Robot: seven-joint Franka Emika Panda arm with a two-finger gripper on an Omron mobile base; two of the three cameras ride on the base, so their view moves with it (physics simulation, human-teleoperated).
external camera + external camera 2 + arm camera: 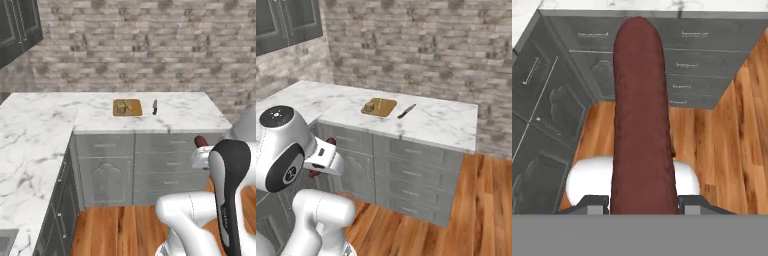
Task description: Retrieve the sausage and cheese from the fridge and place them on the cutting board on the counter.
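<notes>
The dark red-brown sausage (641, 115) runs lengthwise up the middle of the hand view, and my gripper (642, 202) is shut on its lower end. Its tip (201, 141) pokes out above my hand, low in front of the grey drawers. On the white marble counter (175, 115) lies the orange-brown cutting board (127, 107), with the pale cheese (122, 105) on its left part. From the right, the board (379, 106) and cheese (370, 106) sit well beyond and above my gripper (323, 157). The fridge is out of view.
A dark-handled knife (154, 106) lies on the counter just right of the board. Grey drawer fronts (170, 165) stand below the top. The counter turns an L corner toward the left (30, 145). Wooden floor (476, 210) lies open to the right.
</notes>
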